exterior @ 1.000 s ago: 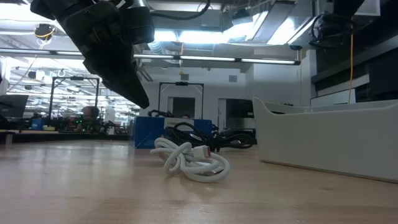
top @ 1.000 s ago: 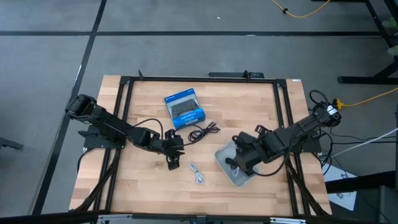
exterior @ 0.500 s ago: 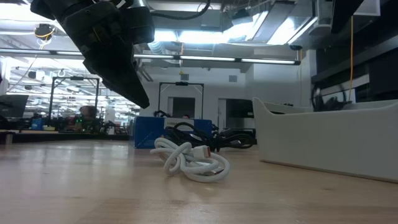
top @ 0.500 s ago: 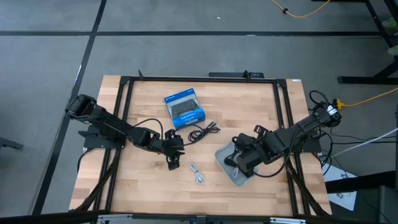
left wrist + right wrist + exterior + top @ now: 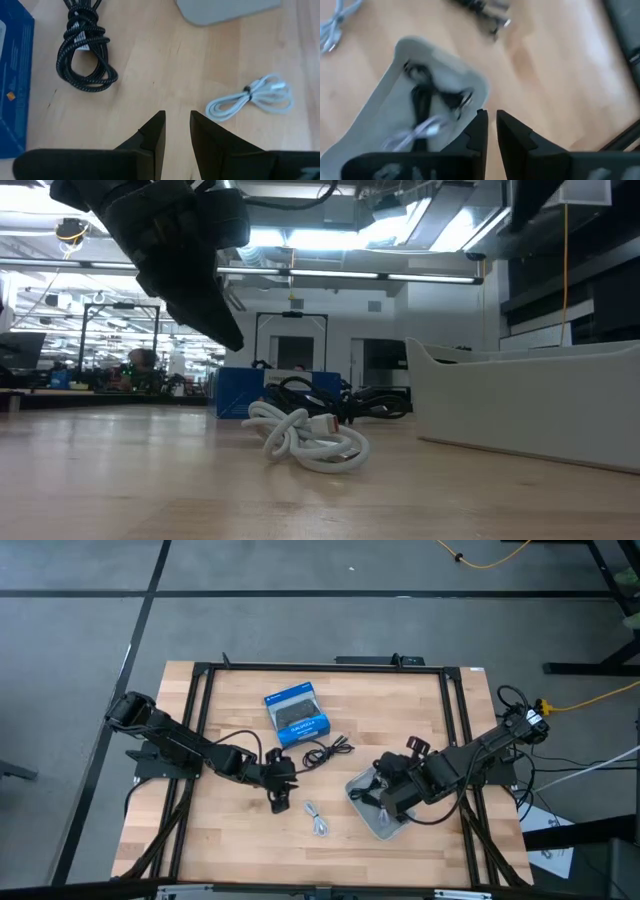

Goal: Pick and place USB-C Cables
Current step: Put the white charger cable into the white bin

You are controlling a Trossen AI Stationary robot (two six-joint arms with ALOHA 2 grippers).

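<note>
Cables for this sorting job are split between the bench and the pale grey tray [image 5: 385, 823], which sits at the lower right of centre in the high view and already holds at least one black cable [image 5: 422, 100] and a silvery one, though the blurred right wrist view makes an exact count impossible. Above the tray hangs the right gripper [image 5: 390, 798], its fingers nearly pressed together with nothing between them, so a drop looks just done. The left gripper [image 5: 280, 795] hovers left of centre, fingers narrowly apart and empty. A loosely coiled black cable [image 5: 327, 751] lies at centre just below the blue box [image 5: 297, 713]; the white cable [image 5: 319, 819] lies lower, between the grippers. Judging by reach, the left gripper's next move is to spread wider, descend squarely over the white cable and pinch the bundle.
</note>
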